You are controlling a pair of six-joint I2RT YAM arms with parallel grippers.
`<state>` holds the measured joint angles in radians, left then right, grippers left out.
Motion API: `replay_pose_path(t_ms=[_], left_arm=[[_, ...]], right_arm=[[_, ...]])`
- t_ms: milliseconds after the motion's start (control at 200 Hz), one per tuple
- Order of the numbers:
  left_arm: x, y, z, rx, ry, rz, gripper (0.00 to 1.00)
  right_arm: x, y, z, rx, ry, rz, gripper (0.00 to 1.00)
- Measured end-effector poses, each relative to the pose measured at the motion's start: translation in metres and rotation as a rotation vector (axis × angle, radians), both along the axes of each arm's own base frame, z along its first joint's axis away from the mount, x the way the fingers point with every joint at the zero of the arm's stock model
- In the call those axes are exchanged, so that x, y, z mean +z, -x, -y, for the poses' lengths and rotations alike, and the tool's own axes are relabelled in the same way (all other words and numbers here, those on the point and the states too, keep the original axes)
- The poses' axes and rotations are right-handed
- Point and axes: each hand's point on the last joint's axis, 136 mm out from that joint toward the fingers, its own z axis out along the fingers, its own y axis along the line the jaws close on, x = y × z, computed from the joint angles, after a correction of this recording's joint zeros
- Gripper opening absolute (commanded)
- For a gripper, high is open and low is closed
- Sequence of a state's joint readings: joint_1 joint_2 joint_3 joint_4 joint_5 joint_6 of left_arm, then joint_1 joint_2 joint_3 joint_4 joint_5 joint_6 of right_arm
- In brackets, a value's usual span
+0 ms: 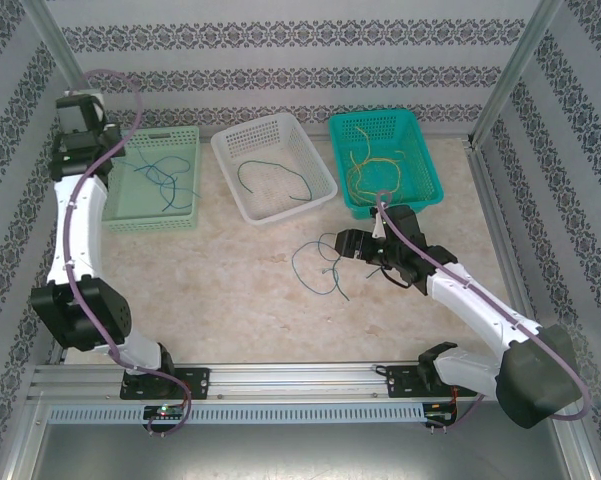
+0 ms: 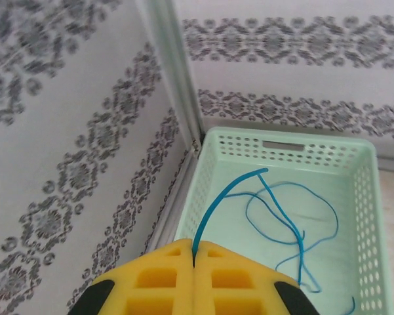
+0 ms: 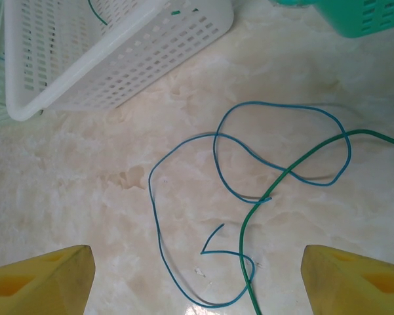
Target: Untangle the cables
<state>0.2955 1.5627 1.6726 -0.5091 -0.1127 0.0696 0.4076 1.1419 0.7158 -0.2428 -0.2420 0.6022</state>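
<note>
Bare tabletop [image 1: 230, 270] lies open at nine and six o'clock of the loose cables [image 3: 285, 172]; white basket [image 1: 285, 205] blocks eleven o'clock, teal basket [image 1: 390, 203] one o'clock.

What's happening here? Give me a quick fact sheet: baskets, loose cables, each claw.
Mint basket: blue cables
White basket: green cable
Teal basket: yellow cables
Table: loose blue cable and loose green cable, crossing
Left claw: shut on held cable, blue, above the mint basket
Right claw: open above the loose cables

no readable text, labels or signs
</note>
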Motion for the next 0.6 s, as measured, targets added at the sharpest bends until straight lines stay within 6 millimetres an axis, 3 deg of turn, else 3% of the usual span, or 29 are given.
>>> replay_pose_path(t_ms=[125, 285, 360, 455, 600], left_arm=[[0.019, 0.011, -0.02, 0.036, 0.058, 0.081, 0.0], [0.075, 0.007, -0.004, -0.046, 0.087, 0.219, 0.0], [0.089, 0.003, 0.002, -0.087, 0.101, 0.255, 0.0], [0.077, -0.011, 0.008, -0.135, 0.149, 0.24, 0.0], [0.01, -0.043, 0.014, -0.194, 0.276, 0.123, 0.0]], right_arm=[[-0.005, 0.003, 0.003, -0.013, 0.004, -0.011, 0.82], [-0.007, 0.002, 0.002, -0.022, -0.003, -0.024, 0.82], [-0.009, 0.002, 0.002, -0.022, -0.001, -0.028, 0.82], [-0.009, 0.003, 0.003, -0.022, 0.001, -0.03, 0.82], [-0.01, 0.003, 0.003, -0.023, 0.003, -0.033, 0.82]])
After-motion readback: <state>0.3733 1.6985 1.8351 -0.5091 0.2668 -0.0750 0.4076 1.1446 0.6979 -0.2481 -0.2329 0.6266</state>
